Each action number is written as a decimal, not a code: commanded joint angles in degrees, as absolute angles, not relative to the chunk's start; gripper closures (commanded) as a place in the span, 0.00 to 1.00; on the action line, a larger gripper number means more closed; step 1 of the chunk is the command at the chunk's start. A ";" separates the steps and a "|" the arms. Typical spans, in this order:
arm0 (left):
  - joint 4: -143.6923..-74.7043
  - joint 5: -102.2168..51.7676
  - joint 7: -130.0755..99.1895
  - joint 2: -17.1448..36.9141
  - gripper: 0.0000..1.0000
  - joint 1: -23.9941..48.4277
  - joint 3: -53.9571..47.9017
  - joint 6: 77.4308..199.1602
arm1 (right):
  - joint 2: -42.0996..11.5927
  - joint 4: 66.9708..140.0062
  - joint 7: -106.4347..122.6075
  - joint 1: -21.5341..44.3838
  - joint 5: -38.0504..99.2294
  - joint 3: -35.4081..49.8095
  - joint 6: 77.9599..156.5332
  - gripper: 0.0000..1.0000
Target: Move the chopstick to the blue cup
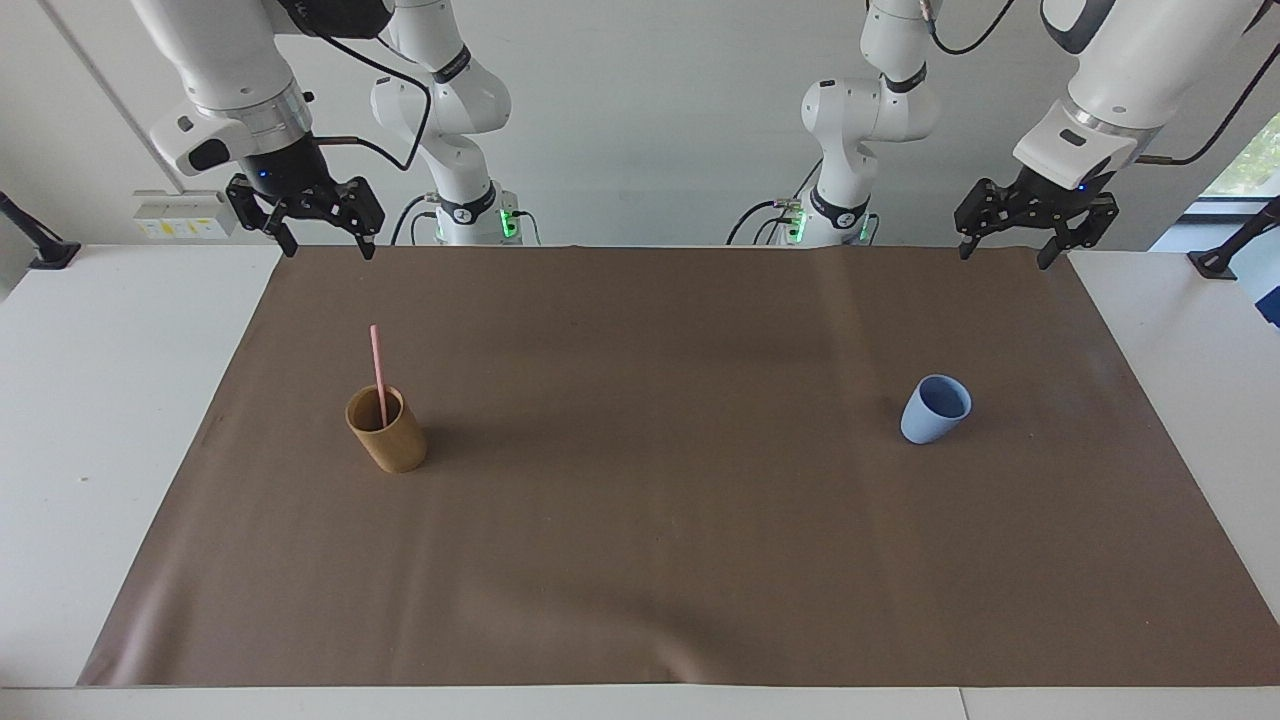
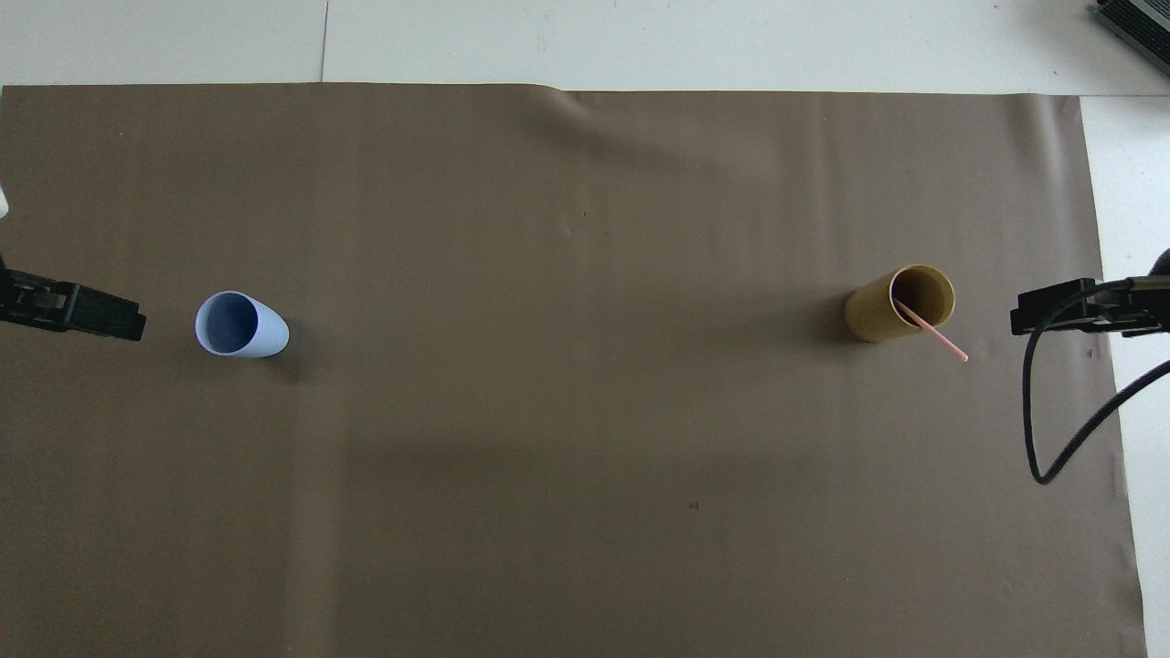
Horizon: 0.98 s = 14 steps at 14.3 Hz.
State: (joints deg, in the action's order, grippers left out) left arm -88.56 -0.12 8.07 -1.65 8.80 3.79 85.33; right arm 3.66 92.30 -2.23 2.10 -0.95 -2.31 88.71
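Chopstick (image 1: 378, 368) upright in tan cup (image 1: 388, 432) — well apart from both open, empty jaws; blue cup (image 1: 934, 409) likewise.

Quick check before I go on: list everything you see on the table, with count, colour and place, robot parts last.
chopstick: one, pale pink, standing in the tan cup, leaning on its rim.
tan cup: one, tan-brown, upright, toward the right arm's end.
blue cup: one, light blue, upright, empty, toward the left arm's end.
mat: one, brown, covering most of the table.
table: one, white.
left end effector: one, black, open, raised over the mat's edge, waiting.
right end effector: one, black, open, raised over the mat's edge, waiting.
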 commanded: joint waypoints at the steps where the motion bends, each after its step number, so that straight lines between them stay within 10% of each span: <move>1: -88.51 0.53 8.70 -2.20 0.00 9.67 4.31 84.29 | 4.75 93.78 -3.69 2.11 -0.88 -2.11 89.56 0.00; 14: -88.51 0.35 8.35 -2.11 0.00 9.14 4.31 84.99 | 4.92 94.48 -5.45 2.11 -0.79 -2.11 89.39 0.00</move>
State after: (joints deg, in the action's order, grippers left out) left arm -88.56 -0.12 8.06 -1.65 8.79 3.93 85.34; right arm 3.66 92.93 -4.16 2.12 -0.95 -2.28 88.71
